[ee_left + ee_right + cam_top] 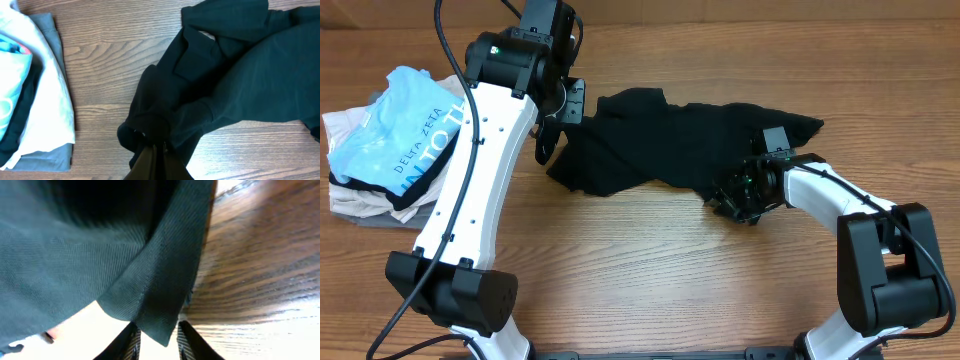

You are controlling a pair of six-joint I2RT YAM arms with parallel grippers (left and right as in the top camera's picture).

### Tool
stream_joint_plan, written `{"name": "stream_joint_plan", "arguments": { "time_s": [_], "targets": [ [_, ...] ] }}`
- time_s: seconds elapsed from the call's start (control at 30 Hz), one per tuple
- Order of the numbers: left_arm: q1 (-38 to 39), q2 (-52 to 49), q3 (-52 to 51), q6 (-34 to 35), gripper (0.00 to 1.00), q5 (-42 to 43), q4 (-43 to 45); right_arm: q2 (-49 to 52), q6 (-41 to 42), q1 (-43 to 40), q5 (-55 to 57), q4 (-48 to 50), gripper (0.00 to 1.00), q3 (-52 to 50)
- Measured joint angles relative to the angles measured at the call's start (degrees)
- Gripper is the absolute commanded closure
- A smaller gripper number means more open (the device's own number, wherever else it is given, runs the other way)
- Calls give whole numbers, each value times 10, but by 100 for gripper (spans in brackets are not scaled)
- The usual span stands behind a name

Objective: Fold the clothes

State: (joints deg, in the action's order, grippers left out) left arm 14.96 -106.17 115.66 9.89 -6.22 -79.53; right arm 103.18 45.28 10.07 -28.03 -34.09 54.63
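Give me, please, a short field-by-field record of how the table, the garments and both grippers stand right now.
surface: wooden table
garment in work: black shirt, crumpled and unfolded near the table's middle
left gripper: shut on a bunched edge of the black shirt
right gripper: jaws apart, a hem corner of the black shirt between them, not pinched
set aside: folded stack on the left side, light-blue shirt on top
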Motion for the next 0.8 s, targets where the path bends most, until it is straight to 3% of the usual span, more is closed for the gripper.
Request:
{"name": "stream_joint_plan", "arguments": {
  "time_s": [0.3,0.37,0.5,0.63,0.8],
  "targets": [
    [0,0,0,0,96,0,-3,0,13,0,12,15,67,0],
    [0,0,0,0,96,0,-7,0,17,0,15,15,73,0],
    [0,0,0,0,96,0,-8,0,27,0,28,17,96,0],
    [0,0,0,0,96,0,-12,0,12,-7,30,10,96,1],
    [-1,0,0,-9,96,-1,-19,-22,-46,-57,43,-81,96,21]
  ]
}}
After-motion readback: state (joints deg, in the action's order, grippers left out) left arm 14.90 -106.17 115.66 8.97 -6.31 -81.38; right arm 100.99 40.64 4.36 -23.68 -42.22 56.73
